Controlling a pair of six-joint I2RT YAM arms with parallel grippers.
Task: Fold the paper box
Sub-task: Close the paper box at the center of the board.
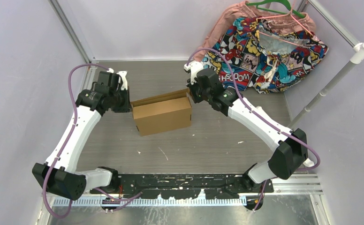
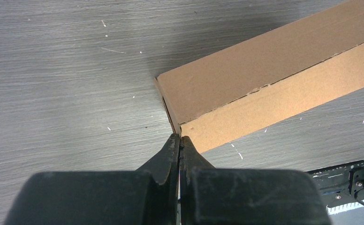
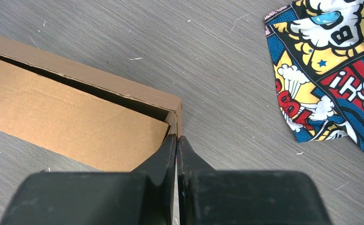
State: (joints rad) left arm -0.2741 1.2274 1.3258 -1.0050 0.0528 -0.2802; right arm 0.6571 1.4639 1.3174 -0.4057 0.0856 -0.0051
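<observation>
Left fingers (image 2: 170, 154), right fingers (image 3: 168, 154) pinched, flanking paper box (image 1: 163, 115)

One paper box (image 1: 162, 114) sits mid-worktop between two arms, left arm (image 1: 77, 136) and right arm (image 1: 255, 117); the far right corner holds one comic-print cloth (image 1: 264, 56) and one pink garment (image 1: 227, 14).

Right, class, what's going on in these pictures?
Two robot arms are working on a brown paper box on the table. The left claw, shut, has its tips at the box's left end corner; the right claw, also shut, sits at the right end corner. The box looks nearly formed, with a gap along one long edge.
</observation>
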